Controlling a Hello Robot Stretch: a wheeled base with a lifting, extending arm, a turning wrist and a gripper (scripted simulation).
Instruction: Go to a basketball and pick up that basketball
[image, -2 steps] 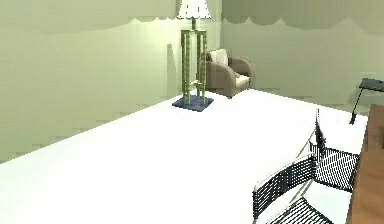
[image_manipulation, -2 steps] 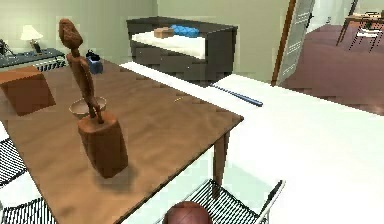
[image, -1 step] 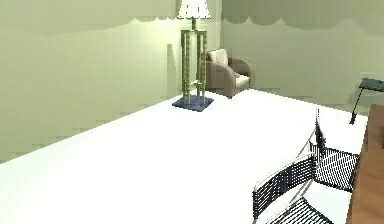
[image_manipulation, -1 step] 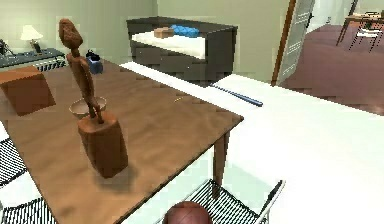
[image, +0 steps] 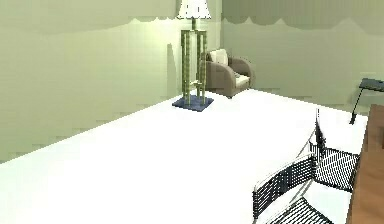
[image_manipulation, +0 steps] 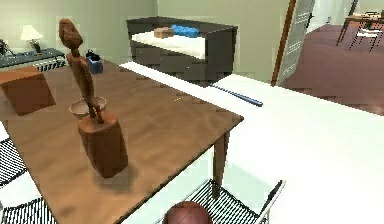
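Nr table (image_manipulation: 170, 120), round brown ball (image_manipulation: 188, 213), btm edge

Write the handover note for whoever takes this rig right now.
Gripper: state unknown.
Things: a round red-brown ball, likely the basketball, sits at the arm side view's bottom edge, next to a mesh chair by the wooden table.
Done: the robot seems to have come close to the ball.
Left: line up on it, reach out, pick it up.
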